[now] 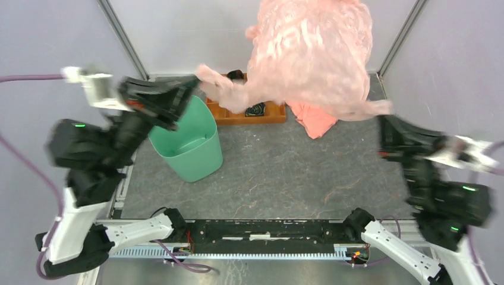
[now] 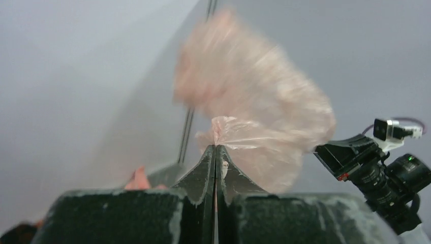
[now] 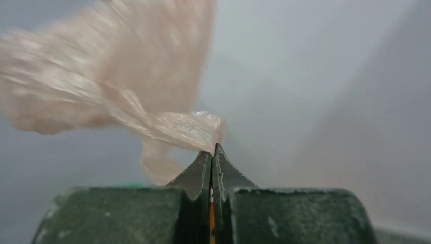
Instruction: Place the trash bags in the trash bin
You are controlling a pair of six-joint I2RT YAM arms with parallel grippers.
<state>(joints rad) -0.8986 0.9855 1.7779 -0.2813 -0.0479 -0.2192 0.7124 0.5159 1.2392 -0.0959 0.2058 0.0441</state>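
Note:
The pale pink trash bag billows high in the air between my two grippers, blurred by motion. My left gripper is shut on one corner of it, above the far rim of the mint-green trash bin. My right gripper is shut on the bag's opposite corner at the right. In the left wrist view the bag spreads out from my closed left gripper. In the right wrist view the bag streams left from my closed right gripper. The bin stands upright and open, nothing visible inside.
An orange compartmented tray lies at the back, partly hidden behind the bag. A salmon-pink cloth towel lies on the table to its right. Grey walls and metal frame posts close in the back corners.

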